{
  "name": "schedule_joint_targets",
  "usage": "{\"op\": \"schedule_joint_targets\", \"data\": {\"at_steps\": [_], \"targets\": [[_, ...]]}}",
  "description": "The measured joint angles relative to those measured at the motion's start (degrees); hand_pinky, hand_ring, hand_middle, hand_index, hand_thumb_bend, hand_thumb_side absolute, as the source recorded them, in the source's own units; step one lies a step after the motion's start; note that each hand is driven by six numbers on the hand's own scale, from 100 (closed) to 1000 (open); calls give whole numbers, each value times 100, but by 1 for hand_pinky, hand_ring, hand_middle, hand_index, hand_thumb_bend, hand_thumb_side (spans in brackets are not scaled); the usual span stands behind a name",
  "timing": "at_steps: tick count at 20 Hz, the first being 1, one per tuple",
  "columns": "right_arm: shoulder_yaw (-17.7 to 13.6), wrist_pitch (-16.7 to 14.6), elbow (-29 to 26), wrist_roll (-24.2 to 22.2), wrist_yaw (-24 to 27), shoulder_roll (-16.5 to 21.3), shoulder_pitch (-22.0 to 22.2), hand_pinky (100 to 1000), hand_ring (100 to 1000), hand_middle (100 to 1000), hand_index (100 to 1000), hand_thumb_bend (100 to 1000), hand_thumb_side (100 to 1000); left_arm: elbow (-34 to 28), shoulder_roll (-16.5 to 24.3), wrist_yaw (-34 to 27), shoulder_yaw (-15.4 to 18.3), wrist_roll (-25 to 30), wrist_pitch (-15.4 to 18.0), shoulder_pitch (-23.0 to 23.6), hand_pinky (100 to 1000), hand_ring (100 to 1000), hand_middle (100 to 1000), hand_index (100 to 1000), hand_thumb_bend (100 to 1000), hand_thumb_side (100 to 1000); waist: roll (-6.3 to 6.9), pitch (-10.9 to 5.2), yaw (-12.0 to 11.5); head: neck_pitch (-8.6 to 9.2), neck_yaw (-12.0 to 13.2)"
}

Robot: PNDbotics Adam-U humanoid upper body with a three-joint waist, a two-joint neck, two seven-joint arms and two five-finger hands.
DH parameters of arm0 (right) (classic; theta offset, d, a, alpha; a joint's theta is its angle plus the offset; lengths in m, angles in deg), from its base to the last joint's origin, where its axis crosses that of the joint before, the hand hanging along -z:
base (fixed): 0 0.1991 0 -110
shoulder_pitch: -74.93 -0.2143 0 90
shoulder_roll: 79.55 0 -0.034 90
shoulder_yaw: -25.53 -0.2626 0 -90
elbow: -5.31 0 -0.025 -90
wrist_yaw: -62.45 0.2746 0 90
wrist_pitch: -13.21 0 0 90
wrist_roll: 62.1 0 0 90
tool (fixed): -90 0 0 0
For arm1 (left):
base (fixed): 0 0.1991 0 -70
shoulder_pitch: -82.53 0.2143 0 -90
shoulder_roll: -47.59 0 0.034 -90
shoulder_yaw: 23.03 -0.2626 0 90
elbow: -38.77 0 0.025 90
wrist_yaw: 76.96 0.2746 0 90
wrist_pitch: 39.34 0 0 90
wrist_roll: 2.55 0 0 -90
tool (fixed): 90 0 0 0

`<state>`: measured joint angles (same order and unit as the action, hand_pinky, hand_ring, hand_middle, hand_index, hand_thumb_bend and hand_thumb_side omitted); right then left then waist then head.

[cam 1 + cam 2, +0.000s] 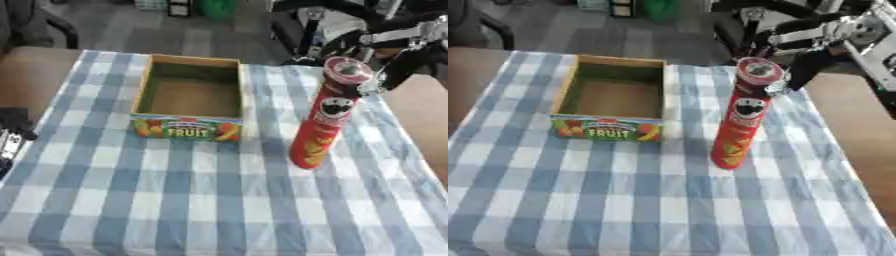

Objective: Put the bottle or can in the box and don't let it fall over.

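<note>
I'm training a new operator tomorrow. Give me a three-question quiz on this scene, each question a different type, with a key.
1. True or false: the red can already stands inside the fruit box.
2. Which hand is up by the can's top? A) left hand B) right hand
3. Fill in: the can stands on the blue-and-white ______ tablecloth.

Key: 1 false, it stands upright on the cloth to the right of the empty box; 2 B; 3 checked.

Both eyes look down from the head, pretty close over the checked surface point(201, 200). They share nearly everything: box point(189, 98) upper left, tall can point(741, 117) right of centre; the right eye's picture sits shifted slightly left.
</note>
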<state>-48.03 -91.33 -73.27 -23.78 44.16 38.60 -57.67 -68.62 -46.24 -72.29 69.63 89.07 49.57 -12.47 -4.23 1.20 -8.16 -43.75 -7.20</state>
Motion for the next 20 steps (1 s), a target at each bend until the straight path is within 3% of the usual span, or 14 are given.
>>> {"op": "schedule_joint_targets", "data": {"at_steps": [12, 20], "targets": [[64, -61, 74, 25, -184, -2, 3, 787, 861, 954, 994, 345, 461, 0, 0, -4, 0, 2, -1, -5, 683, 513, 532, 682, 398, 643, 0, 0, -15, 0, -27], [32, -62, 100, 26, -261, 3, 31, 685, 762, 894, 964, 325, 473, 0, -1, -4, -1, 2, -1, -7, 684, 513, 531, 683, 397, 643, -1, 0, -29, 0, -48]]}}
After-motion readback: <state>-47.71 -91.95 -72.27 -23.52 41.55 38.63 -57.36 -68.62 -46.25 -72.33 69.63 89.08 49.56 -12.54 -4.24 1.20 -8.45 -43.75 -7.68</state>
